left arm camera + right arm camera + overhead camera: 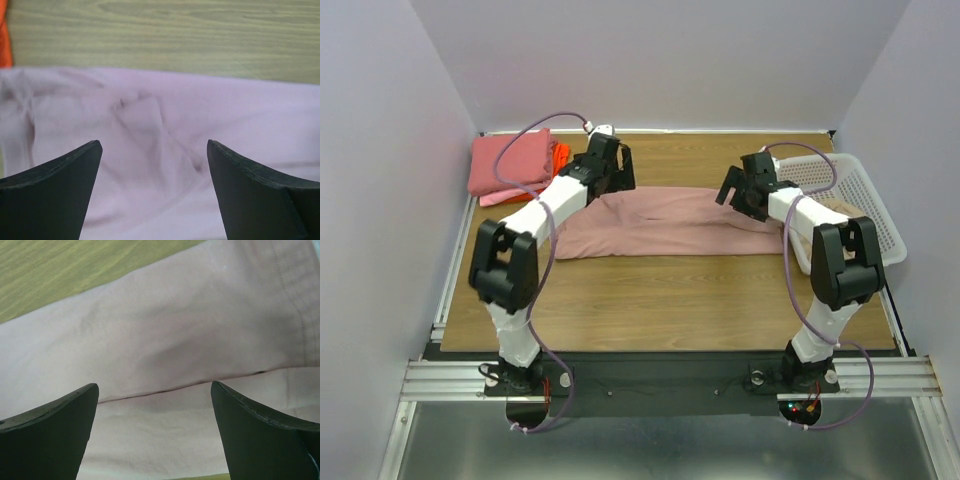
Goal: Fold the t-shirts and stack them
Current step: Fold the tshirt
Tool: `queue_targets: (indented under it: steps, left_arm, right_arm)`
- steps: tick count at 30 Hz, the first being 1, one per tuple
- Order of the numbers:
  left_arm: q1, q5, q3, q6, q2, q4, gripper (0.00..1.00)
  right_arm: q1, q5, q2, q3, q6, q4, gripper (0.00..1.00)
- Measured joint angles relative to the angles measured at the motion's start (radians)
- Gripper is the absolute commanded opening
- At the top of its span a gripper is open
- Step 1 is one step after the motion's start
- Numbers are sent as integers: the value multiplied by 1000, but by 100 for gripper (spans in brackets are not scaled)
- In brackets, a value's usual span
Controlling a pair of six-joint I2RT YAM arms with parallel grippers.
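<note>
Wooden table (660,300); mid-frame a dusty-pink t-shirt (670,222) lies spread; left gripper (154,147) and right gripper (154,388) both gape over it.

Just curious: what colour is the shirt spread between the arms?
Shirt: dusty pink, best in top view.

2 wide-apart jaws over folded pink t-shirt (190,335) on wooden table (55,270)

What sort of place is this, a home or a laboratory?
Probably a laboratory robot cell: plain white walls enclose the wooden table, and the left arm and right arm stand on an aluminium rail.
</note>
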Motion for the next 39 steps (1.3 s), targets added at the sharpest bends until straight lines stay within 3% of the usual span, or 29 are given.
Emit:
queue_targets:
  steps: [7,18,32,39]
  left_arm:
    - [-41,-21,-314,-96,-318,119,98]
    - [-34,-30,-428,-166,-122,144,98]
    - [13,-40,-519,-185,-144,246,98]
    - [19,-18,-518,-182,-158,229,98]
  right_arm:
    - [0,-34,-61,-75,13,-1,100]
    - [0,-84,-31,-121,50,7,100]
    - [-5,32,180,153,34,12,100]
    - [-14,9,157,148,15,15,100]
